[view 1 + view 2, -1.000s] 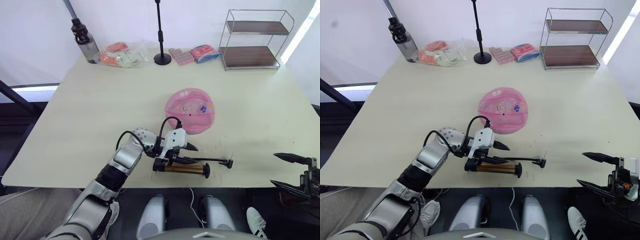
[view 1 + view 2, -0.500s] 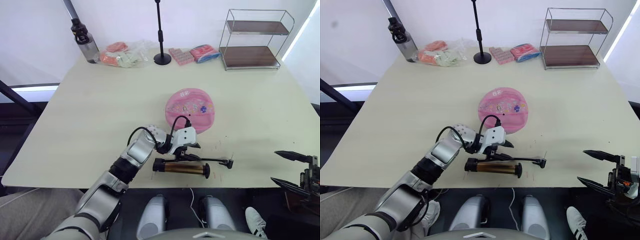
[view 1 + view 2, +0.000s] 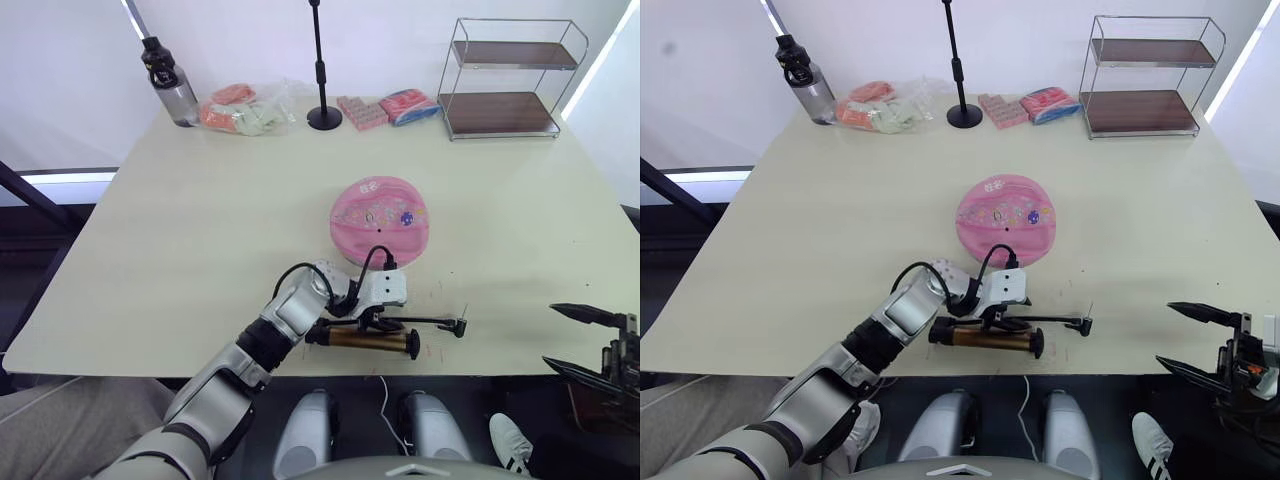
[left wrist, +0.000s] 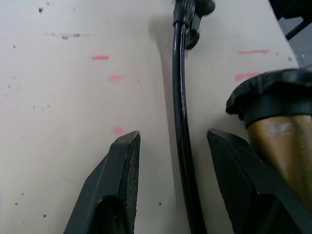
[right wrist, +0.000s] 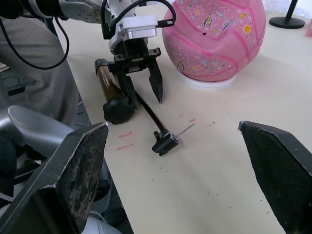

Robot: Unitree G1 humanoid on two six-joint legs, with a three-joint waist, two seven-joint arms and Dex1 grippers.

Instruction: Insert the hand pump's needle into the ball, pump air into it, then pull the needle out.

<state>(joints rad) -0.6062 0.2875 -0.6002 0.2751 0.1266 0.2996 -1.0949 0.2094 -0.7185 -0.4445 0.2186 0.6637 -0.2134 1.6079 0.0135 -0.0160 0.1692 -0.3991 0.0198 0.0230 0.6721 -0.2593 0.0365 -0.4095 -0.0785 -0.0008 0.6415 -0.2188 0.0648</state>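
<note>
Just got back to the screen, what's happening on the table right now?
The left gripper is down at the table with its fingers open on either side of the pump's black hose, not closed on it. The pump lies flat near the table's front edge, its needle resting on the table, not in the ball. The ball sits on a white ring just behind. The right gripper hangs open off the table's front right edge, holding nothing.

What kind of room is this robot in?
Probably a robot test room, not a home. A big cream table stands by plain white walls, a black stand rises at the back beside a bare wire shelf rack, and pink marks dot the tabletop.
</note>
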